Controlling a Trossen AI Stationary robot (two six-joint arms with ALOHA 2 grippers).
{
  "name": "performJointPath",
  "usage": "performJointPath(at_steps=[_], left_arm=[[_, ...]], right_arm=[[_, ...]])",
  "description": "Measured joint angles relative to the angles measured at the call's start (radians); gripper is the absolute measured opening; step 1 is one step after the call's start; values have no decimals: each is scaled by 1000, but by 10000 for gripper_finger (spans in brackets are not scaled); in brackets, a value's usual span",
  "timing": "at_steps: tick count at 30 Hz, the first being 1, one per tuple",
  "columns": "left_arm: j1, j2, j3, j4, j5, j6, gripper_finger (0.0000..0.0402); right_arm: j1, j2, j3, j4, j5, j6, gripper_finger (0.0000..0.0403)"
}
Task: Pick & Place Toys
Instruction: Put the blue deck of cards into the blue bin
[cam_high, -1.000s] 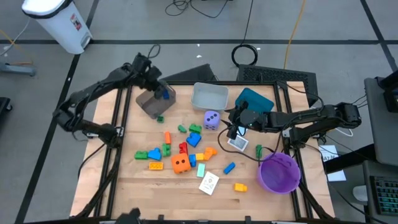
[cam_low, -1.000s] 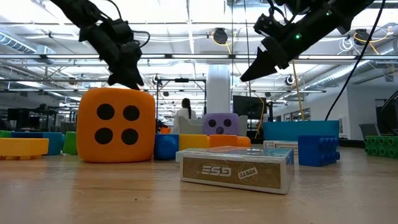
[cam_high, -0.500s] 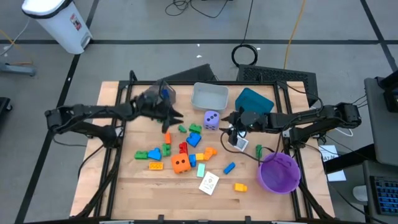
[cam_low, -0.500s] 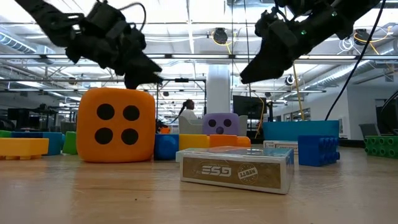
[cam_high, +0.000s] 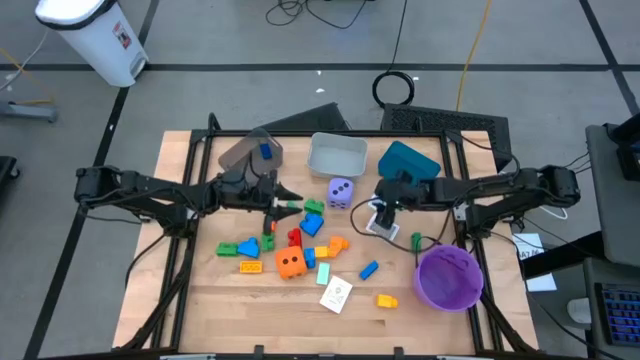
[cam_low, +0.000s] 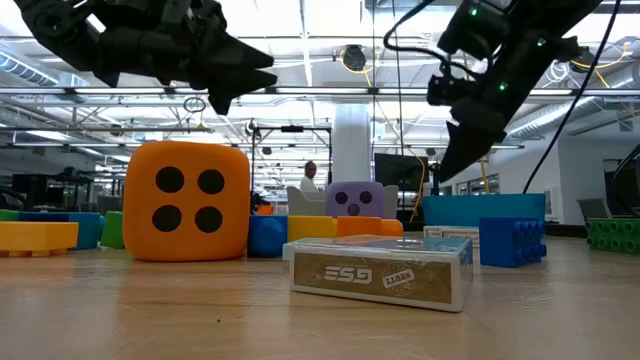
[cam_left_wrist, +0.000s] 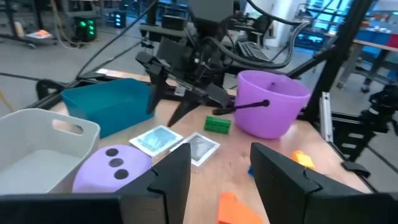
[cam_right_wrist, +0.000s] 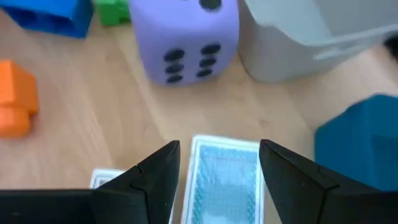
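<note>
My right end effector (cam_right_wrist: 217, 163) hung with fingers apart and empty, straddling a card (cam_right_wrist: 225, 180) lying on the table (cam_high: 200, 300) beside the purple die (cam_right_wrist: 185, 34). I judged the grasp step pending: descend, close. Farther off, my left end effector (cam_high: 287, 195) hovered parted, empty, above the blocks (cam_high: 303, 215).

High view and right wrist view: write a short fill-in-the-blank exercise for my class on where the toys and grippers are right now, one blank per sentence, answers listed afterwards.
1. The right gripper hangs with open fingers over a white-blue ____.
2. The purple die stands on the table just in front of the ____ bin.
3. The round bowl at the table's right front corner is ____ in colour.
4. The left gripper, open and empty, points toward the small ____ block beside the purple die.

Missing words: card; grey; purple; green
</note>
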Motion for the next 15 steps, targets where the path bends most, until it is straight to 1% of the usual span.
performJointPath(at_steps=[3, 4, 8, 10, 12, 15], left_arm=[[-6, 0, 0, 0, -23, -20, 175], [-7, 0, 0, 0, -23, -24, 175], [-15, 0, 1, -2, -23, -24, 175], [-15, 0, 1, -2, -23, -20, 175], [-15, 0, 1, -3, -23, -19, 175], [-15, 0, 1, -3, -23, -8, 175]], right_arm=[[-48, 0, 0, -14, -115, 0, 215], [-63, 0, 0, -22, -135, 6, 215], [-97, 0, 0, -49, -141, 9, 215], [-108, 0, 0, -56, -170, 8, 215], [-111, 0, -7, -43, -190, 6, 215], [-111, 0, -26, -40, -187, -10, 215]])
